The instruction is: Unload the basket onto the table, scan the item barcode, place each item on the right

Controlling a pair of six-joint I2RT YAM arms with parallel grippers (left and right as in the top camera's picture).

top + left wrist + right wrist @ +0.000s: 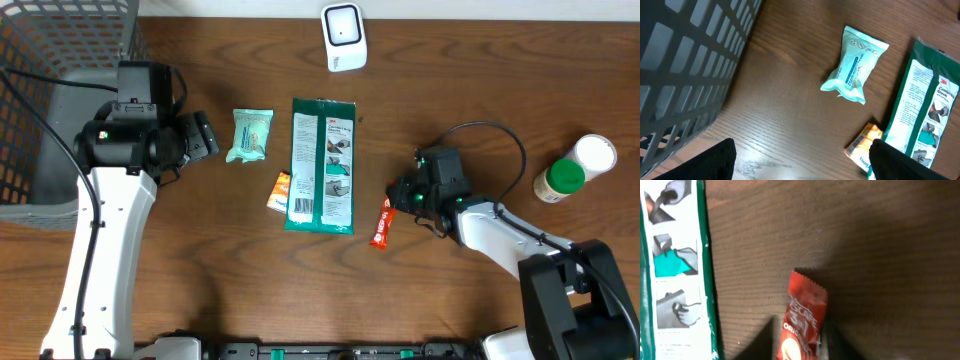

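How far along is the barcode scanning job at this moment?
Done: nothing visible; the red sachet lies on the table, away from the white scanner. In hand: the right hand straddles it, grip unclear. Left: lift it and show its barcode to the scanner. The left hand is open.

Red sachet (pixel 805 315): you can read white letters ending in "ESCAFE", then "3in1" below, then "ORIGI", cut off by the picture's edge.
Green packet (pixel 925 115): you will find the "3M" logo near its top, with "Comfort" and "Glove" beneath it, running out of the left wrist view.
Pale blue packet (pixel 855 65): it carries print, but too small for you to read.
Orange packet (pixel 865 145): its lettering is too blurred to read.
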